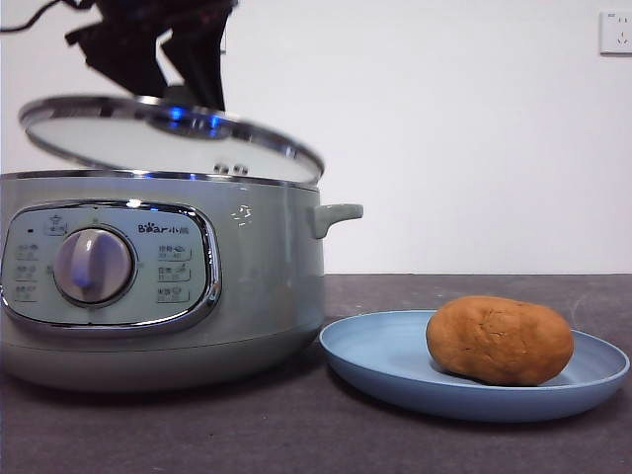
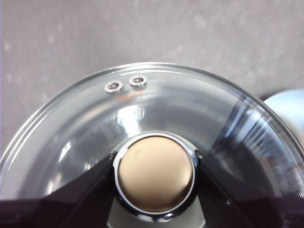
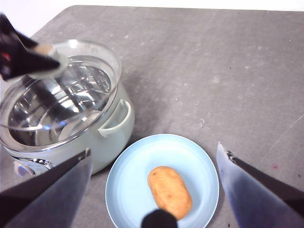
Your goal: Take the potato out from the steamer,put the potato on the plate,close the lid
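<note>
The brown potato (image 1: 500, 339) (image 3: 169, 191) lies on the light-blue plate (image 1: 380, 360) (image 3: 128, 185), to the right of the pale green steamer (image 1: 262, 286) (image 3: 111, 137). The glass lid (image 1: 109, 138) (image 2: 180, 102) (image 3: 71, 90) hangs tilted just above the steamer's open rim. My left gripper (image 1: 183, 99) (image 2: 156, 173) is shut on the lid's knob (image 2: 156, 171). My right gripper (image 3: 154, 190) stands open high above the plate, holding nothing.
The grey table (image 1: 296, 434) (image 3: 213, 71) stretches around the steamer and plate. A white wall with a socket (image 1: 615, 32) stands behind.
</note>
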`<state>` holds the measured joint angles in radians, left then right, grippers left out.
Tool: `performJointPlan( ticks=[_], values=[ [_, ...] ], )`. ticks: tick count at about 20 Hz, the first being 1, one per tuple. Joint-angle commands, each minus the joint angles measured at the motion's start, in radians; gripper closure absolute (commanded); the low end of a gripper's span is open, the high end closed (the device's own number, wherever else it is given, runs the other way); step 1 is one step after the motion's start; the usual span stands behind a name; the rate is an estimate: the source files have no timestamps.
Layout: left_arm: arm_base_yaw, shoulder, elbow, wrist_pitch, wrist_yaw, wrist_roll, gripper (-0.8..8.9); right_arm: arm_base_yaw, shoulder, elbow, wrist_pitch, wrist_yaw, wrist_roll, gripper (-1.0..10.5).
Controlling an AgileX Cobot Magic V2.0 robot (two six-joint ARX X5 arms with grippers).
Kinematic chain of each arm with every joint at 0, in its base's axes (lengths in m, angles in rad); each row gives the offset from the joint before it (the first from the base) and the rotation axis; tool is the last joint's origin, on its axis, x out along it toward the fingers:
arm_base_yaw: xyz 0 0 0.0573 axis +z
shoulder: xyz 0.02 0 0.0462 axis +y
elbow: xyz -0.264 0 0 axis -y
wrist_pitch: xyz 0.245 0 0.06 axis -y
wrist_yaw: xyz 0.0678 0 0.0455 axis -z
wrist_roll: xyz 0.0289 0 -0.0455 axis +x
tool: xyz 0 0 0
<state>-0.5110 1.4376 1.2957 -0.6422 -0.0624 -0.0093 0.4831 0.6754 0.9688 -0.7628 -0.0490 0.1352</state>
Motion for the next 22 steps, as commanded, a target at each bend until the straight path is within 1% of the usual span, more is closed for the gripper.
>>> performJointPlan(
  ticks=[1,4,11,14,18,21,22],
  values=[
    [0.013,-0.008,-0.059,0.053,0.047,-0.003,8.22,0.001,-0.003,0.003,0.005,0.003,0.007,5.1],
    [0.013,-0.008,-0.117,0.088,0.047,-0.018,8.22,0.001,-0.002,0.003,0.006,0.003,0.008,5.1],
    [0.013,-0.05,-0.125,-0.034,0.045,-0.024,8.22,0.001,-0.002,0.003,0.007,0.004,0.014,5.1],
    [0.013,-0.095,-0.125,-0.037,0.045,-0.025,8.22,0.001,-0.002,0.003,0.032,0.004,0.014,5.1],
    [0.014,-0.1,-0.125,-0.049,0.043,-0.024,8.22,0.001,-0.002,0.003,0.051,0.003,0.014,5.1],
    [0.014,-0.1,-0.125,-0.046,0.039,-0.025,8.1,0.001,-0.002,0.003,0.051,0.003,0.015,5.1],
    [0.014,-0.1,-0.125,-0.042,0.038,-0.025,7.91,0.001,-0.002,0.004,0.051,0.003,0.015,5.1]
  ],
)
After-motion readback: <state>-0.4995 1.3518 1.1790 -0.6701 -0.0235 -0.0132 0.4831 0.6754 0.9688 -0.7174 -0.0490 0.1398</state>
